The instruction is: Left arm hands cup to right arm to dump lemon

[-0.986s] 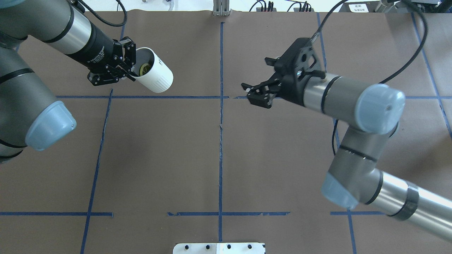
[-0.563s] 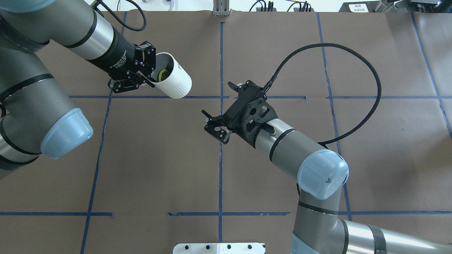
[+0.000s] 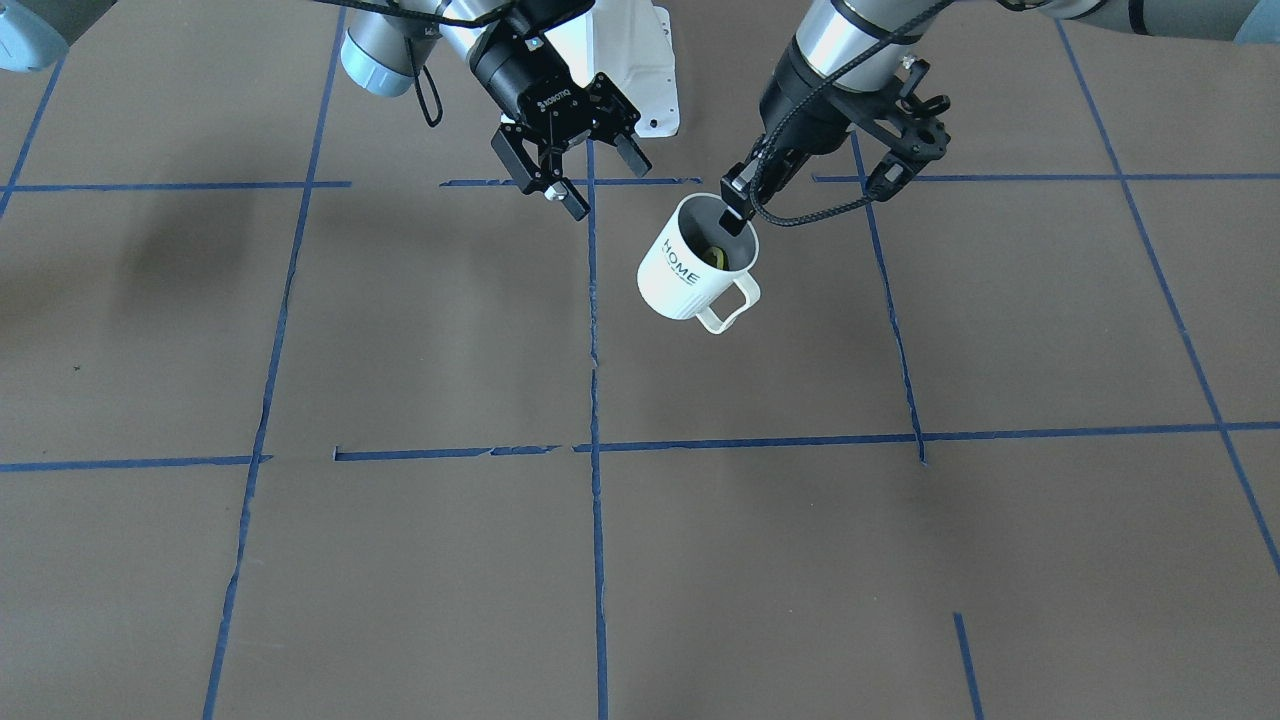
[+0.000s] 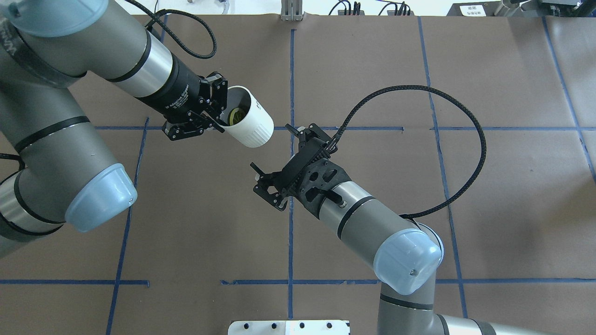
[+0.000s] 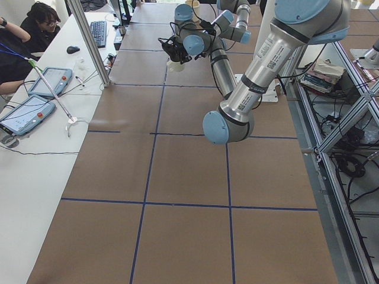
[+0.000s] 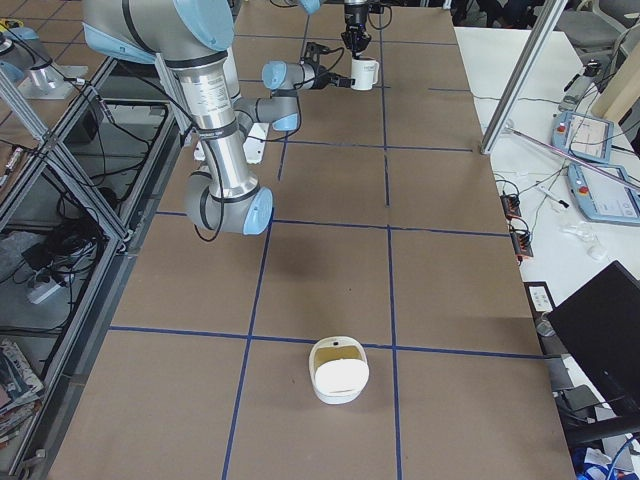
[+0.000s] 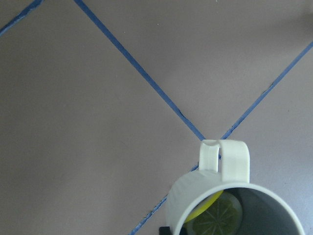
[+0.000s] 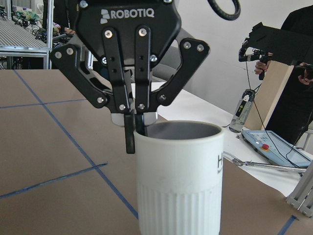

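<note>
The white ribbed cup point(image 4: 251, 128) hangs tilted above the table, left of the centre line. In the front view point(image 3: 685, 270) its "HOME" lettering and handle show. The yellow lemon point(image 4: 237, 114) lies inside it, also seen in the front view point(image 3: 716, 256) and the left wrist view point(image 7: 215, 215). My left gripper point(image 4: 220, 123) is shut on the cup's rim, one finger inside; the right wrist view point(image 8: 134, 129) shows this. My right gripper point(image 4: 274, 149) is open and empty. It points at the cup from a short way off, near the centre line point(image 3: 610, 190).
Blue tape lines divide the brown table cover. A white mounting plate point(image 4: 288, 327) sits at the robot's edge. A white bowl point(image 6: 340, 370) stands far off near the table's right end. Operators and tablets point(image 5: 35, 29) are beyond the far edge.
My left arm has carried the cup to the right, toward the centre line. My right arm has swung in from the right to the centre, its gripper still open and pointing at the cup.
</note>
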`<state>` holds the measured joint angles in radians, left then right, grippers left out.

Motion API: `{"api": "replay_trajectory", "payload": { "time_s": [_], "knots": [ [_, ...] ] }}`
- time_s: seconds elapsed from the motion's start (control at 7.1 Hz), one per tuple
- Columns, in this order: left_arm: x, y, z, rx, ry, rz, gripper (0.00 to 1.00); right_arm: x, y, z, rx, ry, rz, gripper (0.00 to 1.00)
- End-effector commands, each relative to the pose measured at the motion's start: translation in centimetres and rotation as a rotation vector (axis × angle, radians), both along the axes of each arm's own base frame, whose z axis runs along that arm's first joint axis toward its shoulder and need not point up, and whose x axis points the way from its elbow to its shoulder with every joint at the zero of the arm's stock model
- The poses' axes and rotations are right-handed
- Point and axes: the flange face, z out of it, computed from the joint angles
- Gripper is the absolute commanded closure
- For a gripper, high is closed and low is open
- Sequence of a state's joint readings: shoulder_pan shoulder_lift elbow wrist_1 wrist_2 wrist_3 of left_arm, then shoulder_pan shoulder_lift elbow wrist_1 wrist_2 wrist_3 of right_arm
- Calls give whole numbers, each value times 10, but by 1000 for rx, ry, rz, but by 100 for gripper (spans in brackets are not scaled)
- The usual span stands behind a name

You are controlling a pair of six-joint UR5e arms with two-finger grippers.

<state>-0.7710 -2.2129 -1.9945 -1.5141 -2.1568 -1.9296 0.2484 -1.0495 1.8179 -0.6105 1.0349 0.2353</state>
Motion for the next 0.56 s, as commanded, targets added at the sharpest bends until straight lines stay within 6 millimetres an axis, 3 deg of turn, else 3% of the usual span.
{"api": "replay_trajectory", "payload": {
  "time_s": [0.0, 0.42],
  "knots": [
    [4, 13, -6, 12, 15, 20, 100, 0, 1, -1, 1, -3, 0, 1],
    [3, 34, -19, 30, 47, 44, 100, 0, 1, -2, 1, -4, 0, 1]
  ]
}}
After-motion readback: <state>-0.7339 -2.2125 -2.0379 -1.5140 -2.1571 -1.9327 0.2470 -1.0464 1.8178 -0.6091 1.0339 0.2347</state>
